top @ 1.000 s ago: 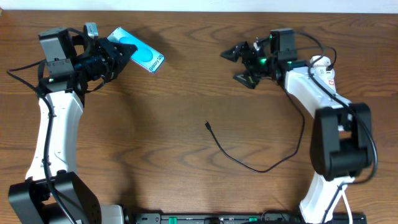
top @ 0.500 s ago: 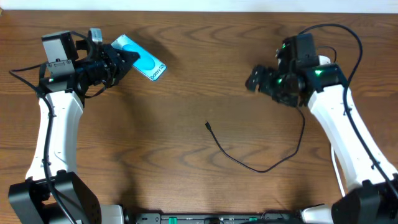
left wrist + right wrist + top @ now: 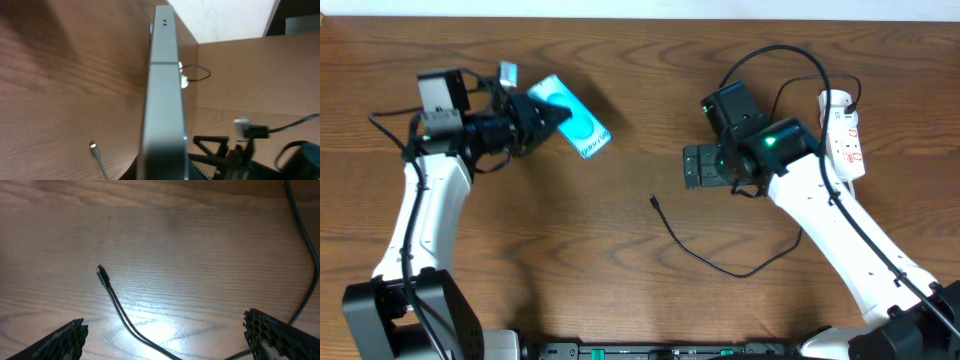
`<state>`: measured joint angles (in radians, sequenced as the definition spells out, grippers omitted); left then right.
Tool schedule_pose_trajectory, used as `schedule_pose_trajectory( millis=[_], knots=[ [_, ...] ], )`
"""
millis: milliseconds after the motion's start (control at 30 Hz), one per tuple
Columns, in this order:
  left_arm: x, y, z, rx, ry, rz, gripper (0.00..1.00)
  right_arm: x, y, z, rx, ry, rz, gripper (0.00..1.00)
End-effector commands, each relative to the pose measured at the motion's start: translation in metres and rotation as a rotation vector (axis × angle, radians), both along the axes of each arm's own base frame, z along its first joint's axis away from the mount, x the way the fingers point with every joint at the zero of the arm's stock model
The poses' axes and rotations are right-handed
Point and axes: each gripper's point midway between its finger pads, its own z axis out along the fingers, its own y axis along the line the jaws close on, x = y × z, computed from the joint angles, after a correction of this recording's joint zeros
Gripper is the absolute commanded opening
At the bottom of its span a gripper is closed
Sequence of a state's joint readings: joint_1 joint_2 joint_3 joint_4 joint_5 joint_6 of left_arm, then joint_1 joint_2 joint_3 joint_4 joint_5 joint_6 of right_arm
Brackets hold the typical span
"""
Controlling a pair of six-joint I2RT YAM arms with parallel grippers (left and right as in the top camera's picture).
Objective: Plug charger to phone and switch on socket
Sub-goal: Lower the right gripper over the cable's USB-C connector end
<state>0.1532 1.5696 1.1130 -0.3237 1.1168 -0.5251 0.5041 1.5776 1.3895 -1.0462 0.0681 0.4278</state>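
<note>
While the left gripper point(image 3: 542, 114) is clenched on the Galaxy S25 phone point(image 3: 578, 128), I note the handset sticking out past its fingertips, toward the middle of the table point(image 3: 570, 260). From overhead the blue-teal screen and white label strip are partly turned up to the camera. The left wrist camera sees the phone only edge-on: a thin grey frame running straight away from the lens. Its far end does not touch the wood.

Right gripper point(image 3: 698, 167): released, jaws spread wide, nothing between them. In the right wrist view its two dark fingers point(image 3: 65, 339) sit at the bottom corners of the picture, with the cable on the wood between.

The charger cable point(image 3: 720, 268) lies flat on the table. Its connector tip point(image 3: 101, 273) rests ahead of the right gripper, between the lines of the two fingers and nearer the one at the left of the view, and touches neither. From the tip the cable runs back toward the gap between the fingers. Overhead, it then curves in a loop under the right forearm.

The white power strip point(image 3: 843, 122), with red markings, lies behind the right gripper on the far side of its wrist, well apart from the fingers. The connector tip is well apart from the phone.
</note>
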Motion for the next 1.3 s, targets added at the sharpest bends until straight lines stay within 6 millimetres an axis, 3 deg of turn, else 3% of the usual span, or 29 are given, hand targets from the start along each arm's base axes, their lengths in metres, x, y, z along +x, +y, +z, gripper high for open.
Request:
schedule_pose_trajectory(
  millis=[0, 200, 400, 600, 800, 933, 1267],
  knots=[
    [-0.009, -0.007, -0.006, -0.036, -0.054, -0.065, 0.07, -0.002, 0.004, 0.001, -0.034, -0.015, 0.046, 0.99],
    [-0.018, -0.011, -0.017, -0.046, -0.076, -0.108, 0.07, -0.012, 0.024, -0.02, -0.046, 0.055, 0.197, 0.99],
    [-0.015, -0.011, -0.025, -0.052, -0.076, -0.12, 0.07, -0.022, 0.046, -0.059, -0.068, 0.16, 0.333, 0.99],
    [-0.009, -0.011, -0.036, -0.063, -0.06, -0.121, 0.07, -0.026, 0.051, -0.092, -0.107, 0.243, 0.356, 0.99],
    [-0.005, -0.01, -0.034, -0.055, -0.095, -0.121, 0.07, -0.034, 0.072, -0.107, -0.017, 0.295, 0.444, 0.99],
    [-0.002, -0.006, -0.033, -0.048, -0.109, -0.113, 0.07, -0.032, 0.075, -0.114, -0.015, 0.299, 0.446, 0.99],
    [0.008, 0.027, -0.036, -0.036, -0.084, -0.002, 0.07, -0.032, 0.091, -0.115, 0.021, 0.277, 0.476, 0.99]
  ],
)
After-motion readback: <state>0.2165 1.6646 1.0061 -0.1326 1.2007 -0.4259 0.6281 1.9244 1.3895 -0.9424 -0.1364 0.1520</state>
